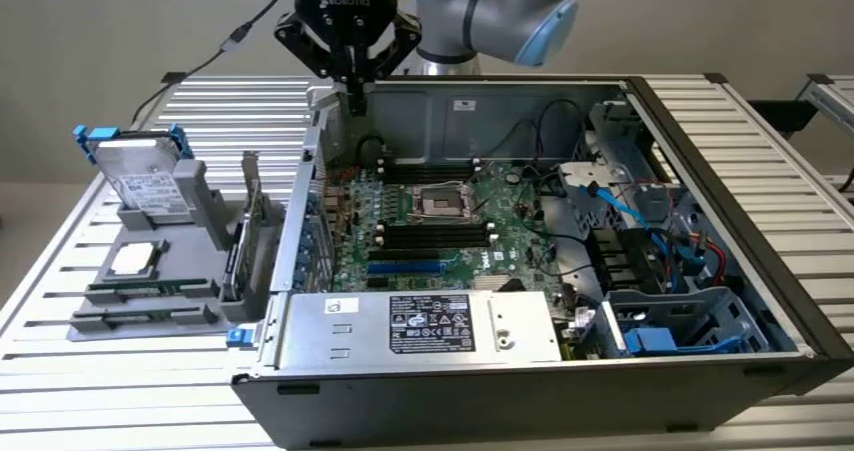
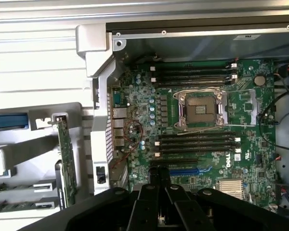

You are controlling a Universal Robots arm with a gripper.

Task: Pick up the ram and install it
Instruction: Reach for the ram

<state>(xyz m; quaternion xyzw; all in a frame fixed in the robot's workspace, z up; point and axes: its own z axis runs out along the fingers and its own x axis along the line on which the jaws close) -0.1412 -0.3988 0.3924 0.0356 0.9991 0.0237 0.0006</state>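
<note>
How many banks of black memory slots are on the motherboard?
2. One bank lies between the CPU socket and the case wall; the second bank lies between the socket and the blue slot.

Rack [image 1: 200, 211] on table [image 1: 80, 391], exterior view's left of case [image 1: 534, 401]; motherboard [image 1: 514, 236] inside.

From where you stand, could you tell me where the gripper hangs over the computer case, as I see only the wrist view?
Observer: The gripper hangs shut over the case's back corner on the exterior view's left, tip near rim height.
Operator: Thank you. What stands on the grey holder beside the case?
Observer: A hard drive in a blue bracket stands upright at the end farthest from the exterior camera.
Operator: And closer to that camera?
Observer: A square silver chip lies flat just in front of the drive.
</note>
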